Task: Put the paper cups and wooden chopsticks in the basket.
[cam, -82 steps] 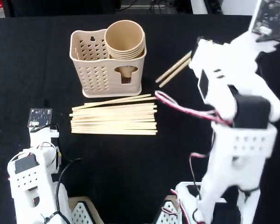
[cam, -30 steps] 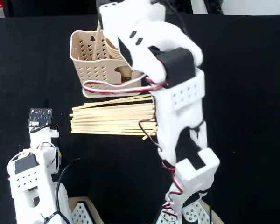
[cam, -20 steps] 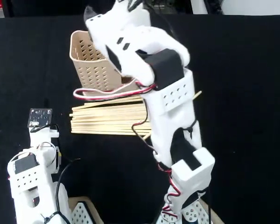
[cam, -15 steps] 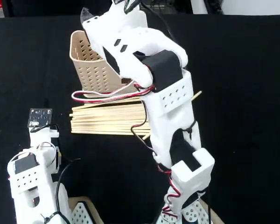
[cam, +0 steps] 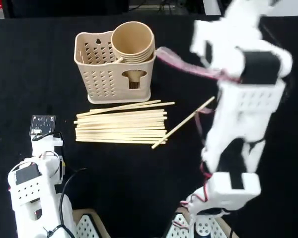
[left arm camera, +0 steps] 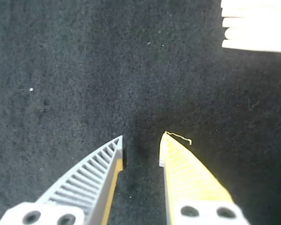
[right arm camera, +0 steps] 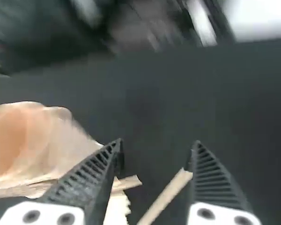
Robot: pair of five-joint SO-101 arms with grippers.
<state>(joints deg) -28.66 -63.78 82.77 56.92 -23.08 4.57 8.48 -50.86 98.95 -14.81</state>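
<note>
Right gripper (right arm camera: pixel 157 143) now off basket (cam: pixel 102 79) (stray chopstick (cam: pixel 183 123) askew)

One basket (cam: pixel 111 82) holds one nested stack of paper cups (cam: pixel 133 42), about four rims showing. About ten chopsticks (cam: pixel 120 130) lie piled, and one stray chopstick (cam: pixel 184 122) lies nearer the right pincer (right arm camera: pixel 157 143).

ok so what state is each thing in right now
basket: upright on table
paper cups: stacked, in the basket
chopstick pile: flat on table, outside basket
stray chopstick: aslant on table
left gripper: open, empty
right gripper: open
</note>
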